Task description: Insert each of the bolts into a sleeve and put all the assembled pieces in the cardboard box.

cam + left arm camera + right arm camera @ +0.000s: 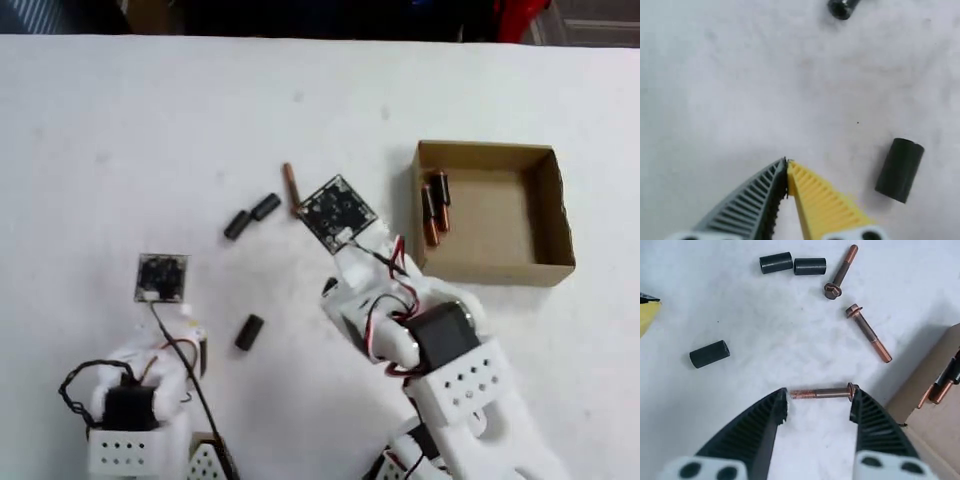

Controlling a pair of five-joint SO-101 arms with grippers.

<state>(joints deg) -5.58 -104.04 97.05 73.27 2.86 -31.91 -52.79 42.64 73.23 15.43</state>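
Right gripper (817,401) w/ fingers spread wide — one bolt (820,392) lies on the table (765,315) across the gap between the tips. Two more bolts (868,332) lie just beyond, near a pair of sleeves (776,262) set end to end; a lone sleeve (709,354) sits apart. Left gripper (786,167) has tips pressed together, holding nothing — lone sleeve beside it. Cardboard box (545,215) holds two assembled pieces (435,208) against one wall.

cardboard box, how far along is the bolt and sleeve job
Done: two assembled pieces lie in the cardboard box. In hand: the open right gripper brackets one bolt; the left gripper is shut, empty. Remaining: three bolts counting that one, three sleeves, all unassembled.
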